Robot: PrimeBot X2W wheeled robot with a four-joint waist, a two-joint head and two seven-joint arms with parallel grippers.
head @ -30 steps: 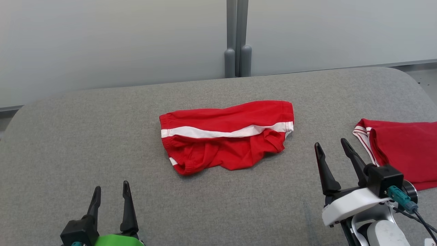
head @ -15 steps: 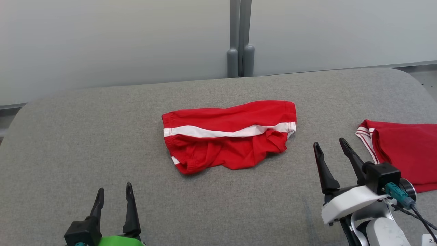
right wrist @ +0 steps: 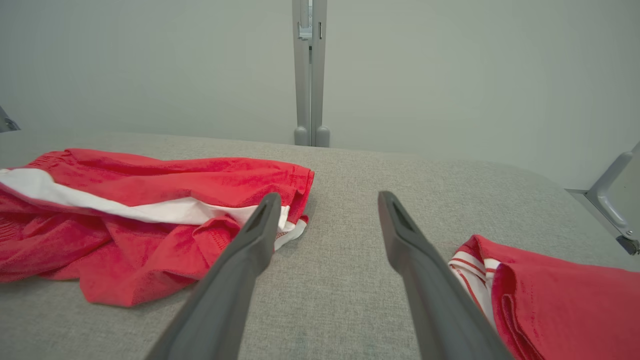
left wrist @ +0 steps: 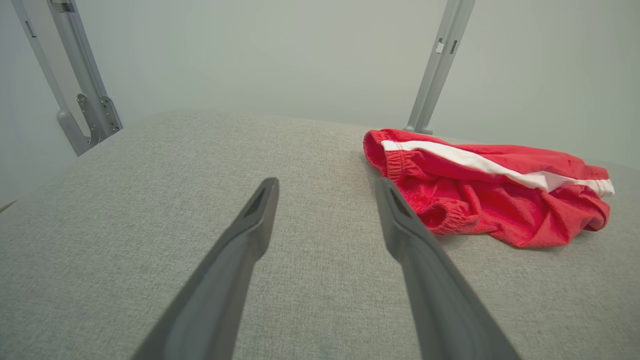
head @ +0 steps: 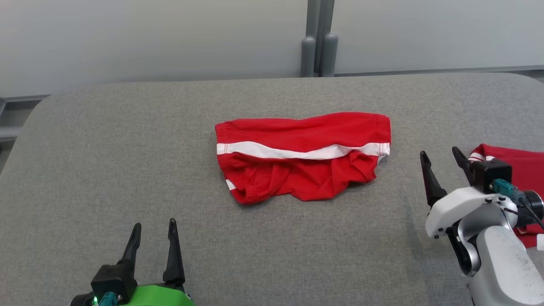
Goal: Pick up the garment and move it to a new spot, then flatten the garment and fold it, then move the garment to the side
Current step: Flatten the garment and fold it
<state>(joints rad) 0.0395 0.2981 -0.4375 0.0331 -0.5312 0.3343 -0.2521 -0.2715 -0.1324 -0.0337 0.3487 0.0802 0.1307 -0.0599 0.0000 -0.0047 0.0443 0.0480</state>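
Ahead of my two grippers, in the head view, a grey cloth-covered tabletop spreads out. My left gripper sits low at the near edge, its two dark fingers spread apart with nothing between them, over bare cloth. The garment, red shorts with a white stripe running along their length, lies crumpled ahead of it and off to its right, well apart from the fingertips. My right gripper is likewise spread and empty; the garment lies to its left, near but not touching. Just beyond its right finger lies a second red piece with thin white striped trim, partly hidden behind my wrist. Past the tabletop, a pair of grey posts stands against a pale wall.

Along my left wrist view, both fingers rise apart over bare grey cloth. The garment lies beyond the right finger's tip and to its right, its gathered elastic end nearest the finger and its lower half bunched in folds under the white stripe. One post rises behind it, and a grey bracket stands at far left.

Along my right wrist view, the fingers stand apart with bare cloth between them. The garment lies to the left, its hemmed end passing behind the left finger's tip. The second red piece lies folded to the right, its striped edge just beside the right finger. The grey posts stand straight ahead.
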